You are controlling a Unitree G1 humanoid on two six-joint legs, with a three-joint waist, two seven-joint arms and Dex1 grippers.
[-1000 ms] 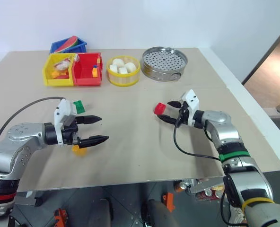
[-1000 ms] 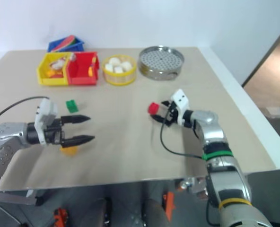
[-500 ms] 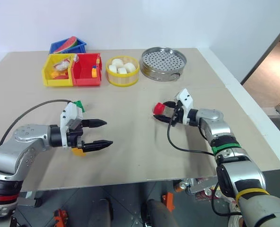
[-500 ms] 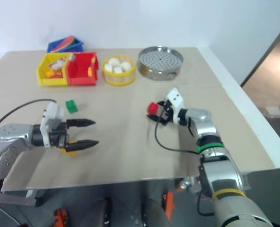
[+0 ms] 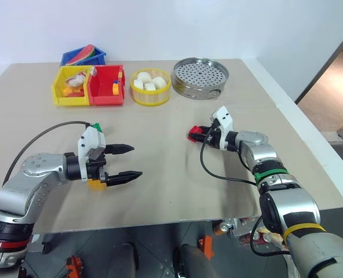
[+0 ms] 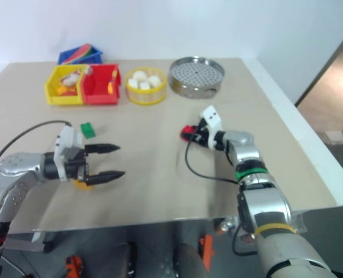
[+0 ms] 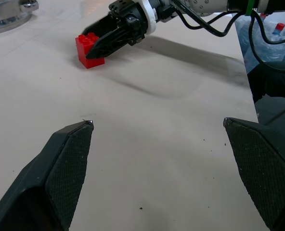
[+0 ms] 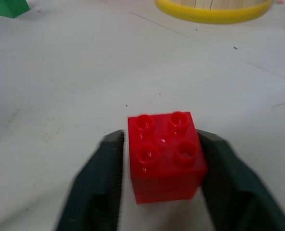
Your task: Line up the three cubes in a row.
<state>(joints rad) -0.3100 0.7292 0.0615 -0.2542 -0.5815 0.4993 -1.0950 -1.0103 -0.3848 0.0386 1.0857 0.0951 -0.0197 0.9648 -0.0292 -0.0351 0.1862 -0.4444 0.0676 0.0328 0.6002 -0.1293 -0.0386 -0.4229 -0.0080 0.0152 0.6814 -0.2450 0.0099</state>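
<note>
Beige and matte, the counter (image 5: 177, 185) carries everything we need, with white wall behind. Our right tool (image 5: 196, 135) has its two black fingers pressed to opposite sides of the red cube (image 8: 165, 155), which sits studs-up on the counter: glossy hard plastic, square, four round studs on top. From that tool the other two cubes lie well off toward our left side, so we judge the coming move to be a carry of the red one leftward across open counter. Our left tool (image 5: 129, 161) hangs low over the counter with its fingers spread wide and nothing between them; their inner faces show a fine cross-hatched grip. The orange-yellow cube (image 5: 94, 184) rests just under that wrist, and the green cube (image 5: 96, 126) lies just beyond it, toward the yellow bin (image 5: 60, 97). These two are far nearer our left arm.
</note>
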